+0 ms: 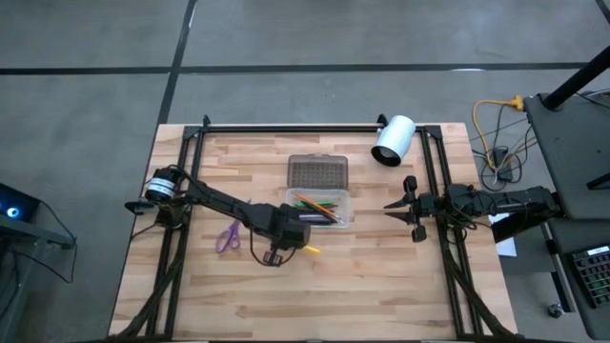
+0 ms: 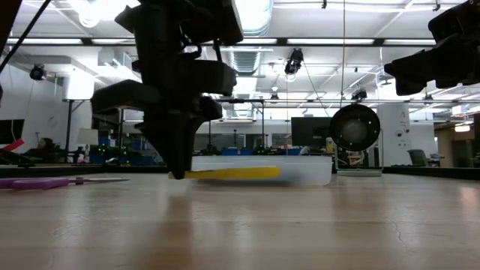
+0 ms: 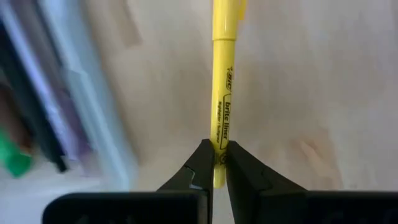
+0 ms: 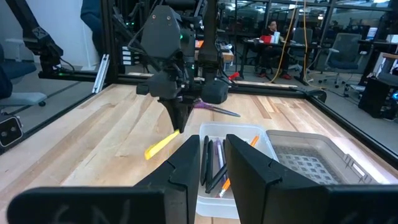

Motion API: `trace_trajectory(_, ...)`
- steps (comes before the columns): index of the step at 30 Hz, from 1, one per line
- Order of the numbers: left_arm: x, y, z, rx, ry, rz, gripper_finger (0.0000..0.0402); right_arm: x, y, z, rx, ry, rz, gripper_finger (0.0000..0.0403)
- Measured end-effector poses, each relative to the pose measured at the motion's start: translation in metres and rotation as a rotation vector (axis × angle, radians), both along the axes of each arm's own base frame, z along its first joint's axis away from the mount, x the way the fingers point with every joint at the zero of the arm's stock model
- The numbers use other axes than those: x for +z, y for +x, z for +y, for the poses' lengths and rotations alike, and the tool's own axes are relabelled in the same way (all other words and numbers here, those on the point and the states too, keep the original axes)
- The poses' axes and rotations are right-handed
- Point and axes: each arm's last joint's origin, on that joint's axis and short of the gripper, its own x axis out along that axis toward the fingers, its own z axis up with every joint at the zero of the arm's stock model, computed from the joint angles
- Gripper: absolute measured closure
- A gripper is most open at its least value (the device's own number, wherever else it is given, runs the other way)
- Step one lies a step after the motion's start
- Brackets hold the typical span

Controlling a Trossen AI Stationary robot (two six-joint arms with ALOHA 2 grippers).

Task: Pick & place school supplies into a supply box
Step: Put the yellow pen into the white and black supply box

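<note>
A yellow highlighter lies near the table, just in front of the supply box. The box is a clear tray holding several pens, with its dotted grey lid open flat behind it. My left gripper stands over the highlighter's end and is shut on it. Purple scissors lie flat on the wood to the gripper's left. My right gripper hovers open at the right of the box, touching nothing. My left gripper pinches the highlighter's barrel near the end away from the cap, between the tips of its two fingers. The fingers come from above, pointing down. The highlighter lies about level at table height; whether it is clear of the wood, I cannot tell.
A white cylinder lies at the table's far right corner. Black frame rails run along the far edge and both sides. Bare wood stretches across the near half of the table.
</note>
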Motion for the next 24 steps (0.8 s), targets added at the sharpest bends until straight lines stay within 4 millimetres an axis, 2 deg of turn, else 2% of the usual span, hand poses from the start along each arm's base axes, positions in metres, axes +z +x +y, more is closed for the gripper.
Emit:
trace_trajectory(5,0.004,0.003,0.000,0.011,0.035,-0.034,0.0394,0.000,0.000,0.000,0.000,0.000,0.000,0.0335)
trace_trajectory(18,0.013,0.010,0.004,0.106,0.254,-0.138,0.0393,0.000,0.000,0.000,0.000,0.000,0.000,0.0335)
trace_trajectory(24,0.016,0.010,0.002,0.109,0.274,-0.154,0.0393,0.000,0.000,0.000,0.000,0.000,0.000,0.0335)
